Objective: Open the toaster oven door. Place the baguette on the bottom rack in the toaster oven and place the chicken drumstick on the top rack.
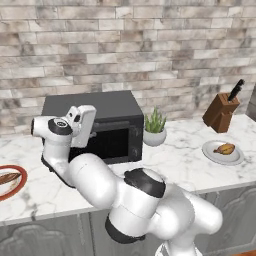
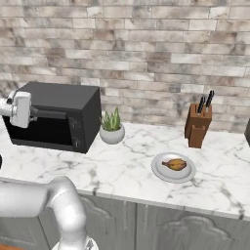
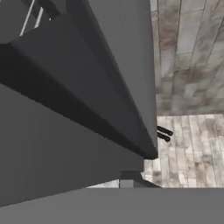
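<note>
At far left, on the marble tabletop [image 1: 190, 160], we see the long crusty baguette [image 1: 7, 177] on a red-rimmed plate [image 1: 19, 189]. Next, our tool [image 2: 35, 114] sits closed at the handle of the matte, boxy oven [image 1: 117, 107], apparently gripping it; the door [image 2: 41, 132] looks shut. A slanted pull could slip off the bar. Rightward, the stubby drumstick [image 2: 175, 164] lies on a grey plate [image 2: 158, 171].
</note>
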Controlling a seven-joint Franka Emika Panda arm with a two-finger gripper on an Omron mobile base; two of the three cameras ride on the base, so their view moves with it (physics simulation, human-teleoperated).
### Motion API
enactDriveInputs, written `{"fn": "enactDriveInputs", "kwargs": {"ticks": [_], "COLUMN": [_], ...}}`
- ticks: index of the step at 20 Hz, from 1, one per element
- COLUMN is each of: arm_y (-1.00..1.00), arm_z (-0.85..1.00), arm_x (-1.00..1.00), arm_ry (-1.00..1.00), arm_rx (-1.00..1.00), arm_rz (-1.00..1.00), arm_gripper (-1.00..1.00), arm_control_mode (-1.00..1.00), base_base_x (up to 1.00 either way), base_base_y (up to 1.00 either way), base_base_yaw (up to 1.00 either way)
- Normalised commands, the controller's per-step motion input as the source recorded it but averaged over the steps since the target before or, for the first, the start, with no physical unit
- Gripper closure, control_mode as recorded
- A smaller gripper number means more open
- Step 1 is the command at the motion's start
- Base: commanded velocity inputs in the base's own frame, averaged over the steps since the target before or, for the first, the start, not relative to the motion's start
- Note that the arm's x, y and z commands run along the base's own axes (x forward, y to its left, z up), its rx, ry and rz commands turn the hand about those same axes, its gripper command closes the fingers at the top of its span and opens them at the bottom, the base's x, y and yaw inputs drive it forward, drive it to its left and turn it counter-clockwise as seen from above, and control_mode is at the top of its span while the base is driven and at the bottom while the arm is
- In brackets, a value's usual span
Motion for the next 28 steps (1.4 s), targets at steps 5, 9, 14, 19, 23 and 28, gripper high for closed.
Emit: {"fn": "enactDriveInputs", "kwargs": {"ticks": [5, 9, 14, 19, 23, 28], "arm_y": [0.0, 0.0, 0.04, 0.1, 0.13, 0.14], "arm_z": [-0.94, -0.94, -0.94, -0.94, -0.94, -0.94], "arm_x": [0.19, 0.06, -0.14, -0.42, -0.5, -0.51], "arm_ry": [0.04, 0.1, 0.12, 0.1, 0.11, 0.11], "arm_rx": [0.0, 0.0, 0.0, -0.01, -0.02, -0.03], "arm_rz": [0.13, 0.13, 0.14, 0.15, 0.14, 0.13], "arm_gripper": [1.0, 1.0, 1.0, 1.0, 1.0, 1.0], "arm_control_mode": [-1.0, -1.0, -1.0, -1.0, -1.0, -1.0], "base_base_x": [0.0, 0.0, 0.0, 0.0, 0.0, 0.0], "base_base_y": [0.0, 0.0, 0.0, 0.0, 0.0, 0.0], "base_base_yaw": [0.0, 0.0, 0.0, 0.0, 0.0, 0.0]}}
